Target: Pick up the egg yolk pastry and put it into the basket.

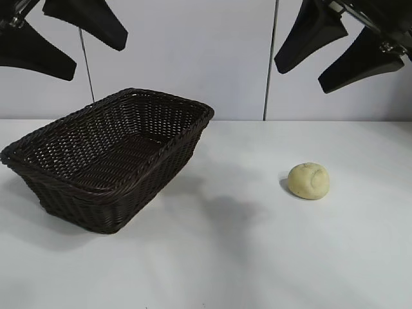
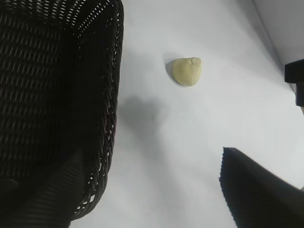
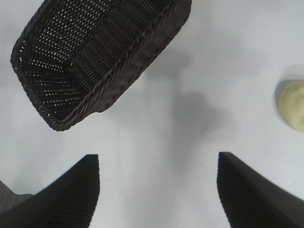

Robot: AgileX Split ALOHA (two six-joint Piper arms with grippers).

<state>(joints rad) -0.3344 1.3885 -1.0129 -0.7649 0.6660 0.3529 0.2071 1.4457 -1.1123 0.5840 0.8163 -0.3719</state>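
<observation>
The egg yolk pastry (image 1: 309,181), a small pale yellow bun, lies on the white table to the right of the middle. The dark woven basket (image 1: 148,187) stands at the left and holds nothing I can see. My left gripper (image 1: 98,61) hangs open high above the basket's far side. My right gripper (image 1: 300,80) hangs open high above the pastry's side of the table. The left wrist view shows the left gripper (image 2: 149,156) beside the basket (image 2: 107,95), with the pastry (image 2: 186,71) farther off. In the right wrist view, the right gripper (image 3: 158,156) is over bare table, with the basket (image 3: 118,80) and the pastry (image 3: 294,104) apart.
A white panelled wall (image 1: 193,58) with two vertical seams closes the back of the table. Bare white tabletop (image 1: 238,212) lies between basket and pastry. A dark part (image 2: 295,80) shows at the edge of the left wrist view.
</observation>
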